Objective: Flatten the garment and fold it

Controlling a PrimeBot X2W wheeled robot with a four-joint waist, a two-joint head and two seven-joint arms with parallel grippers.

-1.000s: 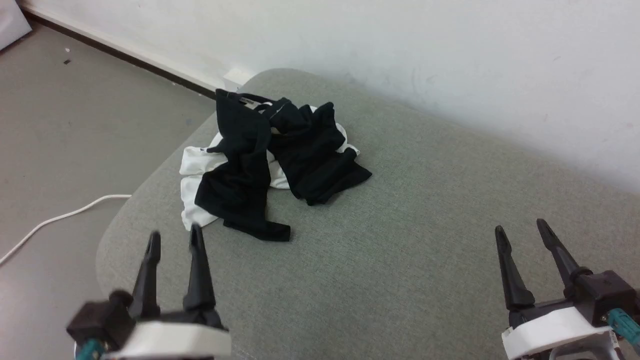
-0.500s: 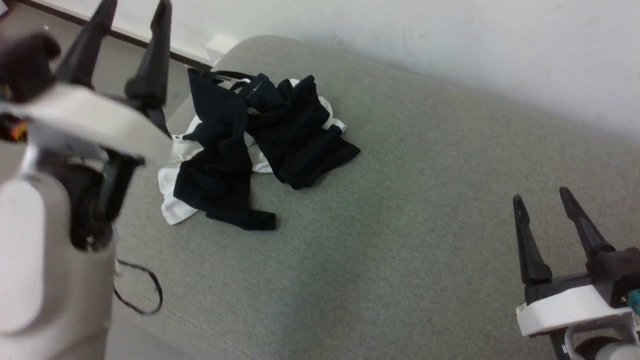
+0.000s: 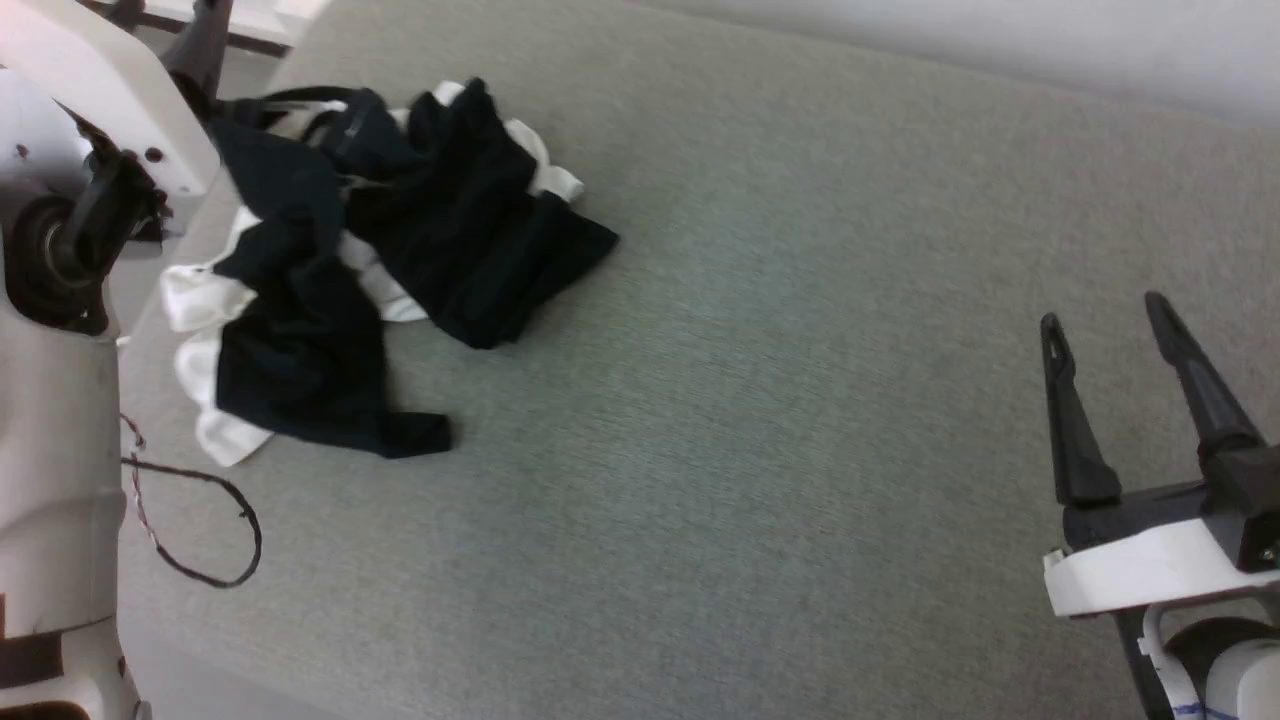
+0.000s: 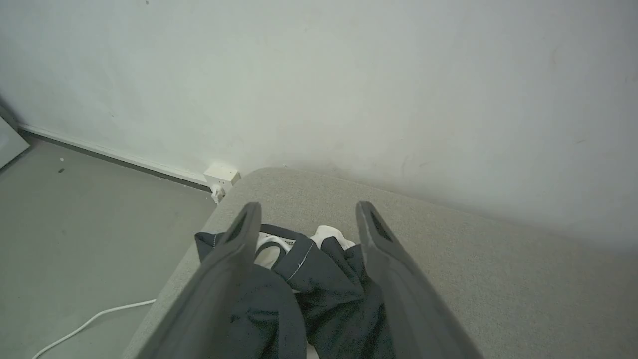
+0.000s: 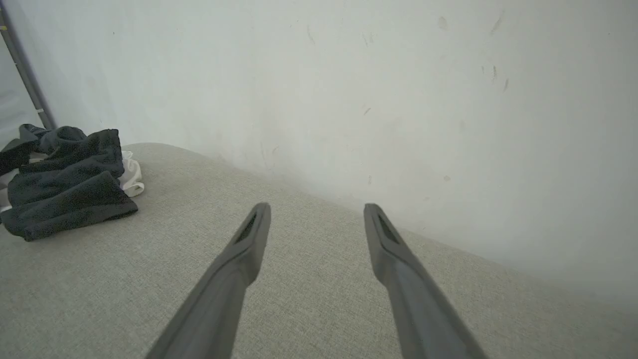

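At upper left the shirt [image 3: 330,270] lies crumpled at the edge of the cushion [image 3: 750,450], bare fabric stretching right. Both left gripper [image 4: 307,209] and right gripper [image 3: 1103,312] gape wide, empty.

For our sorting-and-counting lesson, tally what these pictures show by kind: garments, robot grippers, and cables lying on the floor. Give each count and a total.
Garments: 1, the crumpled black-and-white garment on the grey cushion
Grippers: 2, the left gripper and the right gripper, both open
Floor cables: 1, the white cable
Total: 4
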